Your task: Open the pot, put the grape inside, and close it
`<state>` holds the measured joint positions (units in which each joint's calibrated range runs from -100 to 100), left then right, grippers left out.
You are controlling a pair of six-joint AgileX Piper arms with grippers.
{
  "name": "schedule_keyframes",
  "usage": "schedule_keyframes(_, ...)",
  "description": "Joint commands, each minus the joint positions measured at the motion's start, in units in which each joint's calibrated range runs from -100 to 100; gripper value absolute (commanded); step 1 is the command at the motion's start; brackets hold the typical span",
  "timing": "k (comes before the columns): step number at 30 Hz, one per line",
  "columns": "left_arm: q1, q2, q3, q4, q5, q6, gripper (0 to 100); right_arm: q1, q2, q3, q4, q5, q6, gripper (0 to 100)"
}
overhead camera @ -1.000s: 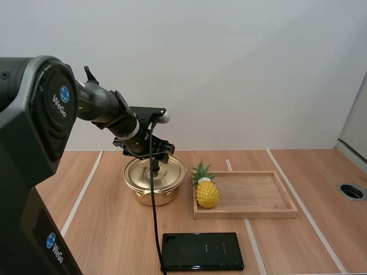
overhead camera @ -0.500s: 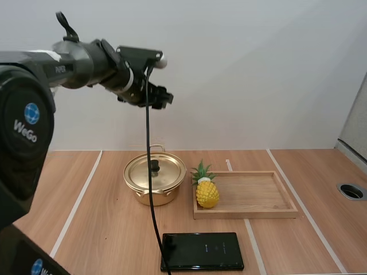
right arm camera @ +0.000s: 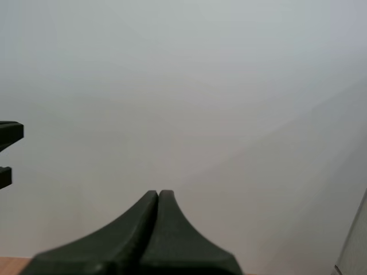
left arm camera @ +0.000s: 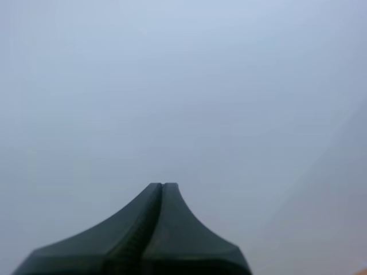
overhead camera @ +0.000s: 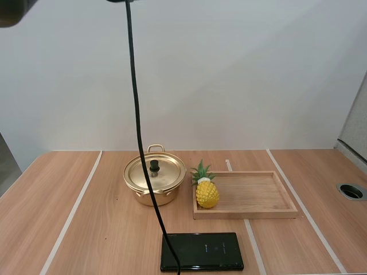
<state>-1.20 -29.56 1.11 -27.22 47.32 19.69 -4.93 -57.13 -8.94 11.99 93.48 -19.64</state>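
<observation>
The round, shiny gold pot [overhead camera: 152,197] is set on the wooden table [overhead camera: 97,229], lid [overhead camera: 165,172] on, beside a flat tray [overhead camera: 252,193]. The left gripper [left arm camera: 162,185] and right gripper [right arm camera: 158,193] are squeezed shut, nothing held.

Plain pale wall [overhead camera: 229,74] behind a wooden desk [overhead camera: 103,229], evenly lit. Pale strips [overhead camera: 73,210] running front to back across the desk. Round cable hole [overhead camera: 351,191] at the desk's right edge; grey panel [overhead camera: 356,120] above that edge.
</observation>
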Motion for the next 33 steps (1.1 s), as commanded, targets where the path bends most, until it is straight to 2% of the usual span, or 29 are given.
schedule_keyframes(1, 0.00, -5.14, -0.64, 1.53, -2.92, -1.95, 0, -0.18, -0.61, 0.09, 0.07, -6.36, -0.71, 0)
schedule_keyframes(6, 0.00, -12.28, -0.64, 6.92, -10.38, -6.26, 0, -0.18, -0.61, 0.09, 0.47, -12.49, -1.85, 0)
schedule_keyframes(14, 0.00, -21.47, -0.15, 7.31, -20.18, -14.50, 0, -0.18, -0.61, 0.09, 5.03, -15.06, -1.85, 0)
schedule_keyframes(22, 0.00, -30.91, 9.83, 7.31, -36.96, -16.65, 0, -0.18, -1.27, 0.38, 5.35, -20.68, -1.97, 0)
schedule_keyframes(26, 0.00, -35.11, 15.65, 7.31, -44.94, -16.78, 0, -0.18, -4.55, 6.08, 6.37, -27.86, -3.07, 0)
schedule_keyframes(33, 0.00, -39.53, 19.62, 7.31, -46.49, -16.90, 0, -0.18, -14.76, 23.68, 11.15, -39.23, -8.35, 0)
